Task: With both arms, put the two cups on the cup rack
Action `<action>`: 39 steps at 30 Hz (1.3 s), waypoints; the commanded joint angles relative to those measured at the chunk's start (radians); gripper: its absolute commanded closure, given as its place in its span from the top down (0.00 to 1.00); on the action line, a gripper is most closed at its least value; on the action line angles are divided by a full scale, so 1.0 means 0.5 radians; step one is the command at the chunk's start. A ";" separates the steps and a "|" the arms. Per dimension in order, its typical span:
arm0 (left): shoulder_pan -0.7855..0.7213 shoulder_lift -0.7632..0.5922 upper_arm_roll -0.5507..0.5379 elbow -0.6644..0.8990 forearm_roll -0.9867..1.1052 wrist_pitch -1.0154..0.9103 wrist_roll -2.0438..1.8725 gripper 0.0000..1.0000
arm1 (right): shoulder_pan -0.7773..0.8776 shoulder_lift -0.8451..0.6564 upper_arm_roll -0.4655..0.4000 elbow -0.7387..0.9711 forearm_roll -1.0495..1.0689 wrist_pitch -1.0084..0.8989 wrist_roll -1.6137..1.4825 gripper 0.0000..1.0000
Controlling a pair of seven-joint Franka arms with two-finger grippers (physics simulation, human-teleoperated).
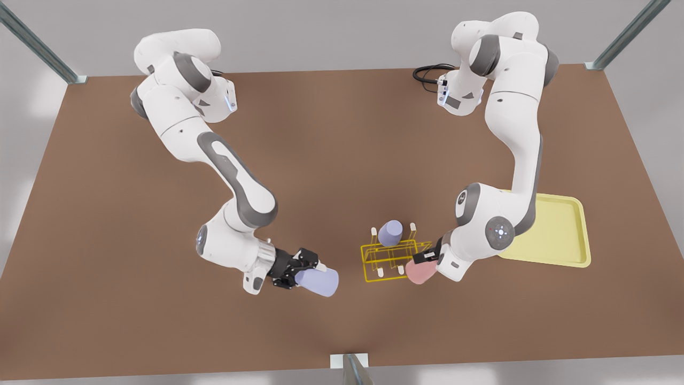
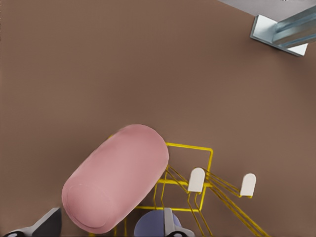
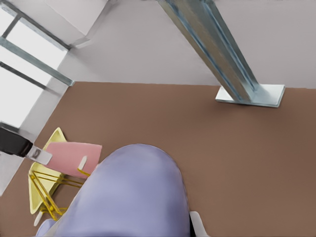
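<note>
While left gripper (image 1: 426,260) is open around pink cup (image 1: 420,271) at rack (image 1: 389,259), right gripper (image 1: 305,269) grips lavender cup (image 1: 319,281).

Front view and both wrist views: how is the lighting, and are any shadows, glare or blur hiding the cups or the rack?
Front view: soft even light, faint shadows on the table, no glare; the cup rack wires read thin but clear. Left wrist view: the left gripper is open around the pink cup, smooth-edged, slightly soft. Right wrist view: the right gripper holds the lavender cup, which looms large; bright windows, nothing washed out.
</note>
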 commanded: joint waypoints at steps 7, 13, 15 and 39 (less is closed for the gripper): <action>0.276 -0.083 0.200 0.505 0.116 -0.905 0.255 1.00 | 0.137 0.144 0.096 0.114 -0.006 0.257 0.093 0.77; 0.199 -1.108 0.305 -0.477 0.502 -0.941 1.157 1.00 | 0.232 0.245 0.096 0.197 -0.009 0.343 0.093 0.77; 0.199 -1.053 0.308 -0.339 0.505 -1.135 1.142 1.00 | 0.260 0.270 0.096 0.212 -0.009 0.377 0.093 0.77; 0.429 -0.884 0.130 -0.066 0.199 -1.279 1.114 1.00 | 0.477 0.442 0.077 0.378 -0.021 0.503 0.093 1.00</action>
